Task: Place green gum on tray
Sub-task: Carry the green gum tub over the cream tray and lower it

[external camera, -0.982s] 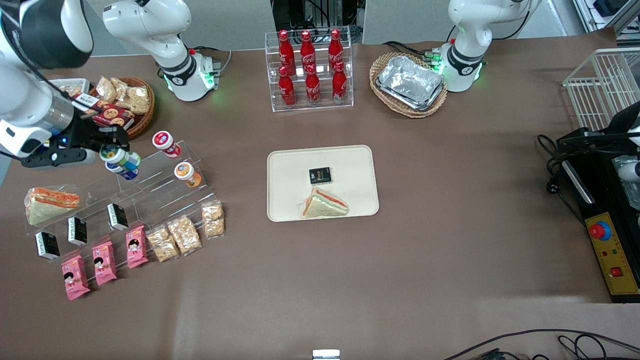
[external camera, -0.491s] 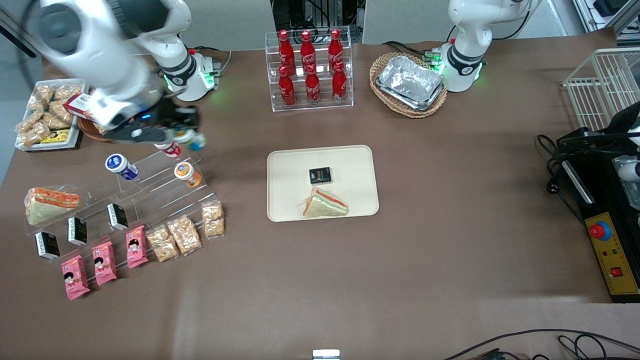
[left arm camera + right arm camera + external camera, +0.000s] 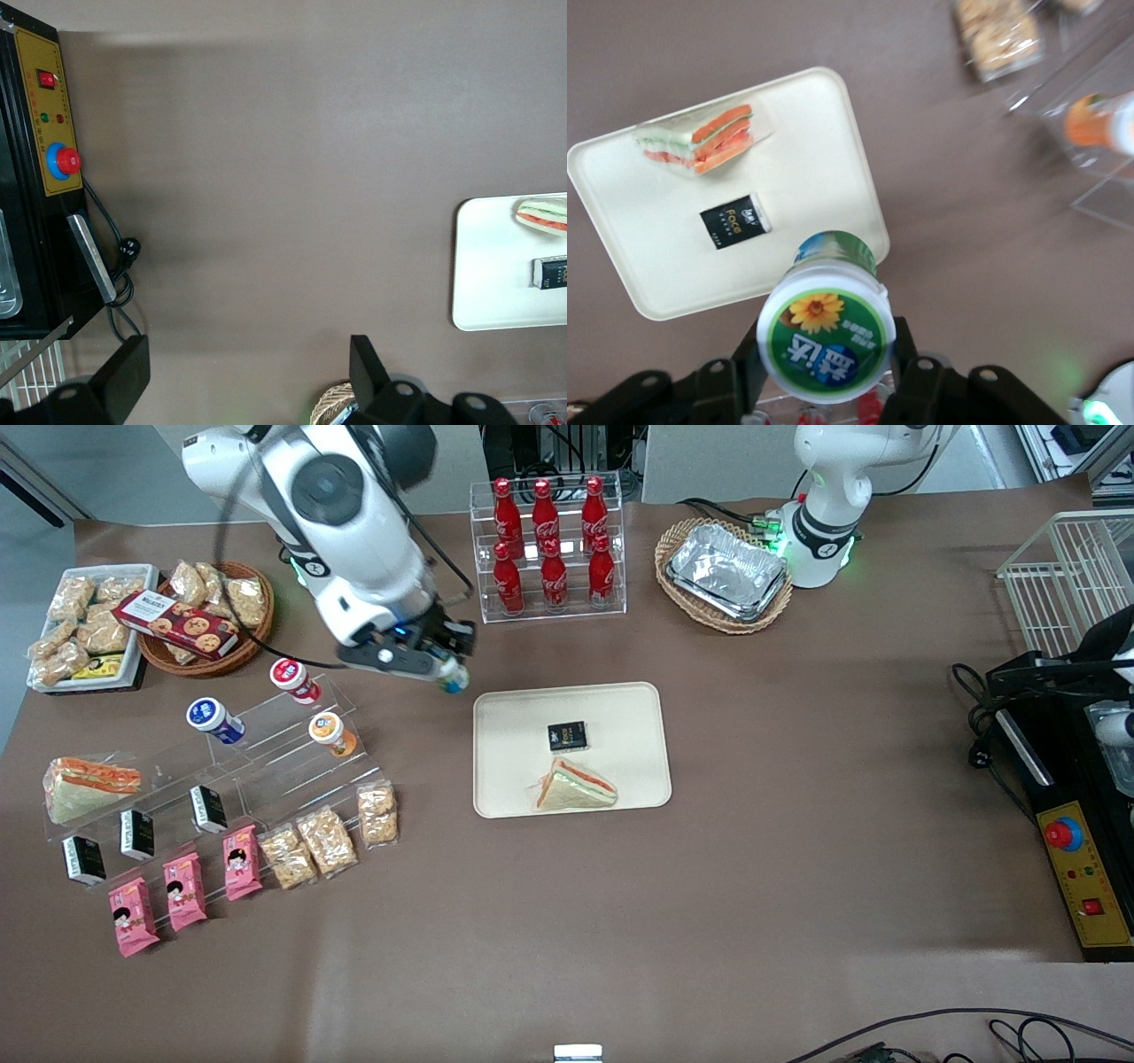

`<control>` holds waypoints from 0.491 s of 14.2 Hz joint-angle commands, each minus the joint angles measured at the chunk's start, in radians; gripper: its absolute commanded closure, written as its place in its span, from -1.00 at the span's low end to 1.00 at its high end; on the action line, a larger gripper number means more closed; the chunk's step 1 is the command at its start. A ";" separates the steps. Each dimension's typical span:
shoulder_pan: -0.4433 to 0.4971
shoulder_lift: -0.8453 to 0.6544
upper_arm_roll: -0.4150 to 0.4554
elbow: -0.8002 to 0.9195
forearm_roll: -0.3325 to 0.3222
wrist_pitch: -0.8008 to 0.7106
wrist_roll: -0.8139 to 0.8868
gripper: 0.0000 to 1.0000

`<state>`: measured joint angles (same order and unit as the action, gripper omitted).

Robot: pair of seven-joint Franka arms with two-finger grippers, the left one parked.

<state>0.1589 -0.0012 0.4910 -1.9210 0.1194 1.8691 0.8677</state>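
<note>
Brown worktop (image 3: 292, 177) mostly bare; cream tray (image 3: 496, 283) at edge, carrying wrapped sandwich (image 3: 542, 215) and small black packet (image 3: 549, 272); yellow control box (image 3: 53, 106) with red button (image 3: 67, 161); black cable (image 3: 120, 266) beside it.

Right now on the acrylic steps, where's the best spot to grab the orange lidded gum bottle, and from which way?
Grip the orange-lidded bottle across its round body just below the lid, coming down from above: it leans on the acrylic steps, lid up, sides apparently free. The claw is shut on the green gum, near the tray, so it likely places that first.
</note>
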 commanded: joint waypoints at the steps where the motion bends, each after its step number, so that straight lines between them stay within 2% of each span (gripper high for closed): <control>1: 0.071 0.119 0.006 -0.074 -0.071 0.195 0.129 0.46; 3: 0.103 0.179 0.006 -0.127 -0.122 0.310 0.178 0.46; 7: 0.116 0.230 0.005 -0.261 -0.136 0.507 0.195 0.46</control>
<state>0.2711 0.2157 0.4945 -2.0961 0.0025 2.2530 1.0404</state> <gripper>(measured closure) 0.419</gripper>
